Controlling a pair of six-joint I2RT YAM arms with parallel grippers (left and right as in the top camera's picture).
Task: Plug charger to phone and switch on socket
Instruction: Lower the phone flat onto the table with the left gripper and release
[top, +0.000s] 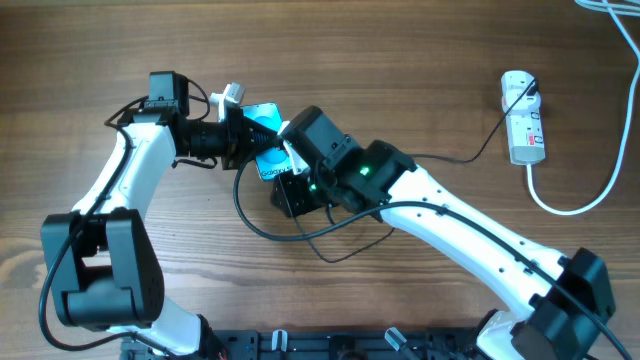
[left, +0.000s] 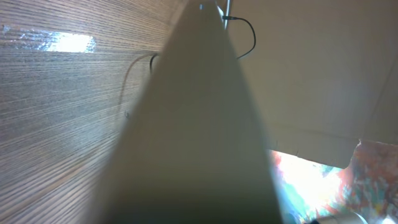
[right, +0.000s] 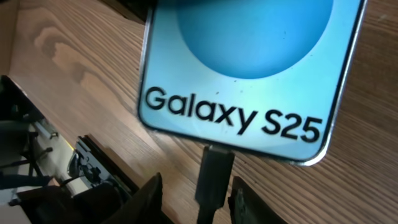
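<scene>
My left gripper (top: 245, 130) is shut on the phone (top: 268, 163), which is lifted off the wood with its teal screen up. In the left wrist view the phone (left: 199, 137) is a blurred grey wedge hiding the fingers. The right wrist view shows the phone (right: 249, 62) marked "Galaxy S25", with the charger's dark connector tip (right: 214, 169) meeting its bottom edge. My right gripper (right: 196, 186) is open, its fingers (right: 149, 199) either side of the tip with a gap on each side. The black charger cable (top: 300, 235) loops over the table towards the white socket (top: 524, 118) at the far right.
A thicker white cable (top: 600, 190) curves from the socket to the top right corner. The two arms cross close together at the table's middle left. A black rail (top: 330, 345) runs along the front edge. Parts of the left arm (right: 37, 155) show beside my right fingers.
</scene>
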